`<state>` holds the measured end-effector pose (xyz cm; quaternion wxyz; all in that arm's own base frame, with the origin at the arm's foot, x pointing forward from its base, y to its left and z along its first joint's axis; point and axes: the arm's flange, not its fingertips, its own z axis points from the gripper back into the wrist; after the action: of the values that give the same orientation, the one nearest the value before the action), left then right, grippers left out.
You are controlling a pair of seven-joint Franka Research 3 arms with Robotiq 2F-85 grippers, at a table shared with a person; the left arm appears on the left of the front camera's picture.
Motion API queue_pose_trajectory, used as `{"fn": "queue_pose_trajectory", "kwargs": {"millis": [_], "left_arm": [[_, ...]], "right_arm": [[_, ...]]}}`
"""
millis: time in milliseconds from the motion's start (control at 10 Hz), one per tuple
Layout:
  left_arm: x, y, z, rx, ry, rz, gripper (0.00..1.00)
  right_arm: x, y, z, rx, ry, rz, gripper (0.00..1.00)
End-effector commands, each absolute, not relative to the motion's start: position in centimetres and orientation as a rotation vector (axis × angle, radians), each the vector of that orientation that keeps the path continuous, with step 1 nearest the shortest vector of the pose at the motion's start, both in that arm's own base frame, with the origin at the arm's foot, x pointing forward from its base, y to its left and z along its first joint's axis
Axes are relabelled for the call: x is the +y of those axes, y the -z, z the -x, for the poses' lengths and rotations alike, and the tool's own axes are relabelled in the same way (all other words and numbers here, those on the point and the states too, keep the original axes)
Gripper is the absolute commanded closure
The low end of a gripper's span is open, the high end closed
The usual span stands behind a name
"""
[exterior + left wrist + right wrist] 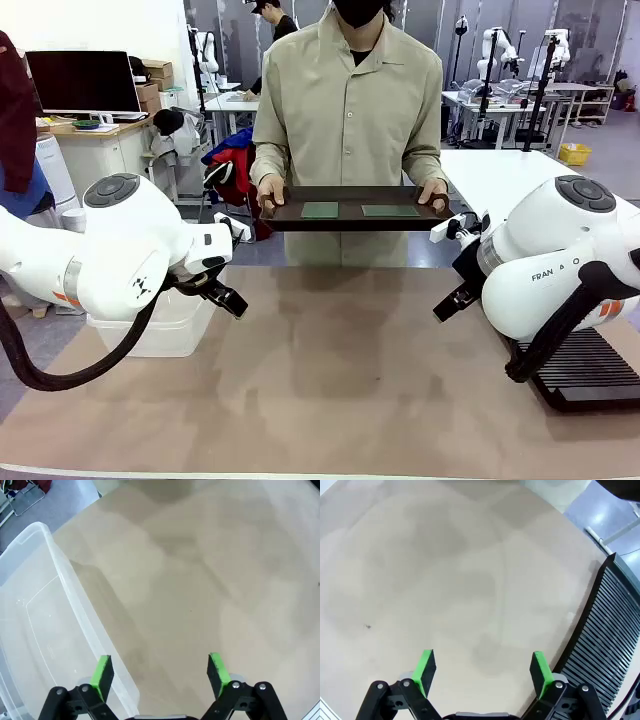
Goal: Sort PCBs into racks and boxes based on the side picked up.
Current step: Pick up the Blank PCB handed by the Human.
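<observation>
Across the table (330, 380): person (345, 110) holding tray (350, 225) with both PCBs (320, 210) lying flat

Left tool (160, 674) and right tool (482, 672) are hanging wide open, empty. PCBs are looking thin, stiff, light; pinching a free edge is probably working best.

A person (350, 110) in a light brown coat stands at the far side of the brown table (330, 380). A dark flat tray (345, 223) is up in front of the coat. Far back are a black screen (83, 82) and a yellow bin (574, 153).
</observation>
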<state>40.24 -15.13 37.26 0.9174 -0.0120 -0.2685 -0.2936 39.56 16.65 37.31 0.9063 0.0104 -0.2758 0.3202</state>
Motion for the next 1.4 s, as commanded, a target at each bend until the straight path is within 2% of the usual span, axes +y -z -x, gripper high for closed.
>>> {"fn": "queue_pose_trajectory", "kwargs": {"millis": [0, 1300], "left_arm": [[-15.13, -37.25, -40.24, -0.552, 0.604, 0.025, 0.00], [-15.14, -37.26, -40.23, -0.552, 0.604, 0.025, 0.00]], "right_arm": [[16.65, -37.31, -39.56, -0.570, -0.661, -0.022, 0.00], [16.66, -37.31, -39.56, -0.570, -0.662, -0.021, 0.00]]}}
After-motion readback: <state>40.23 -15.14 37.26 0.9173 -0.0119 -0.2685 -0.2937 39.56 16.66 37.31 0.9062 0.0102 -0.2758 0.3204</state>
